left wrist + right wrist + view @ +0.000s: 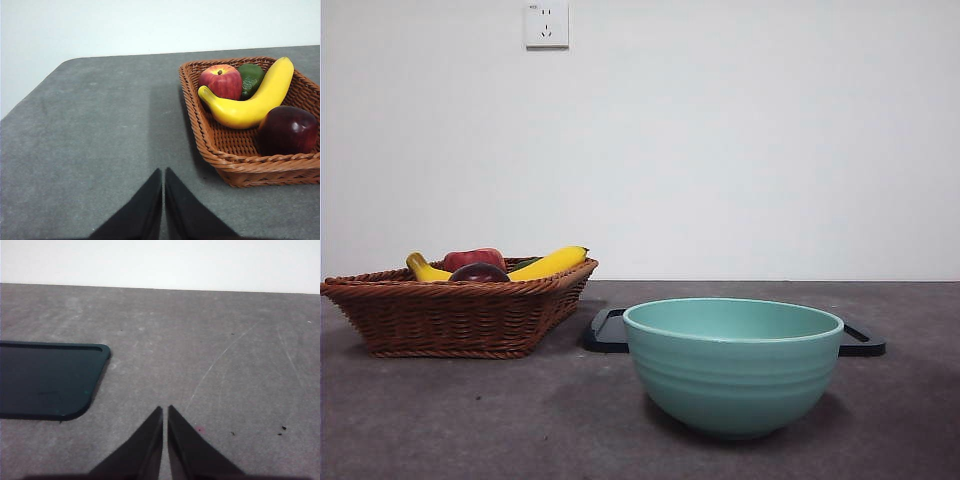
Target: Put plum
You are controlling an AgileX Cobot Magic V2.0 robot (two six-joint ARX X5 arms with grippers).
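Note:
The plum (288,129) is a dark maroon glossy fruit lying in a brown wicker basket (235,160), by the middle of its near side. From the front, the plum (478,272) peeks over the basket (460,315) rim at the left of the table. My left gripper (163,172) is shut with nothing in it, hanging over bare table beside the basket and well apart from the fruit. My right gripper (165,410) is shut and empty over bare table, next to a dark tray (45,380). Neither arm shows in the front view.
Also in the basket are a red apple (220,81), a yellow banana (255,97) and a green fruit (250,77). A teal bowl (733,362) stands front and centre, with the dark tray (608,332) behind it. The table's far left edge shows in the left wrist view.

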